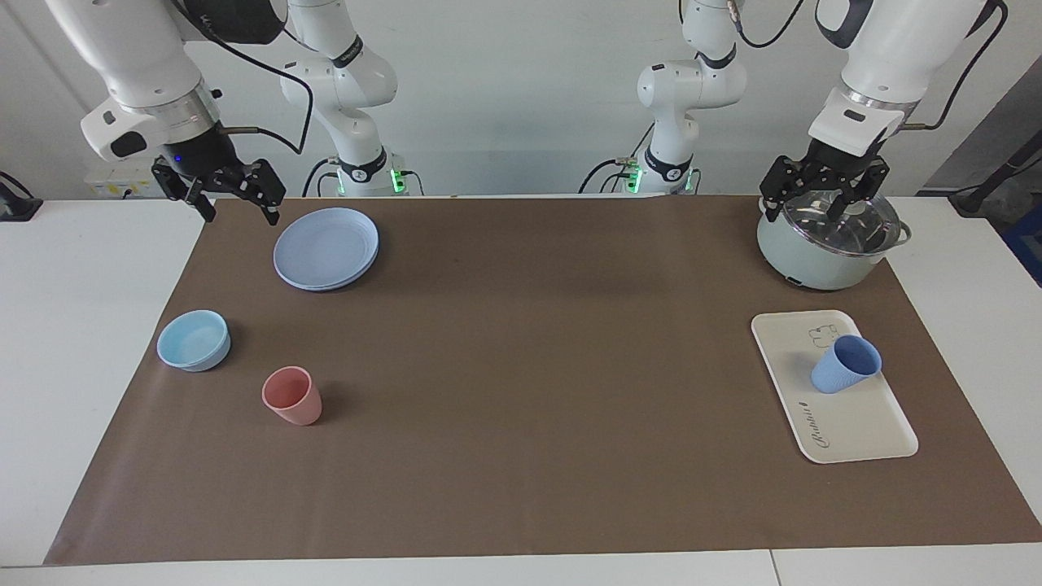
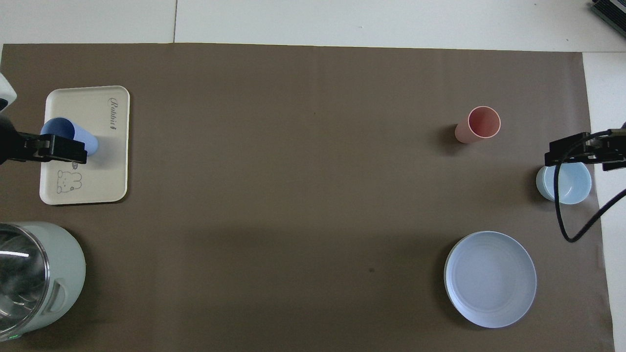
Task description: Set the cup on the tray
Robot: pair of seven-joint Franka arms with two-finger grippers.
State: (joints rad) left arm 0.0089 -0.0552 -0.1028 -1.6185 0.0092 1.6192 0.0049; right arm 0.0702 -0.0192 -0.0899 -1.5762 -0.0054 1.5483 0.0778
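Now the periwinkle-blue cup [image 1: 845,364] stands upright on the cream-white tray [image 1: 855,423], at the tray's half nearer to the robots, beside the small bear drawing. The left gripper [image 1: 824,200] hangs near the cream-white tray, its fingers spread apart and holding nothing. The right gripper [image 1: 236,207] waits in the air near the round blue plate [image 1: 326,247], also spread and without load.
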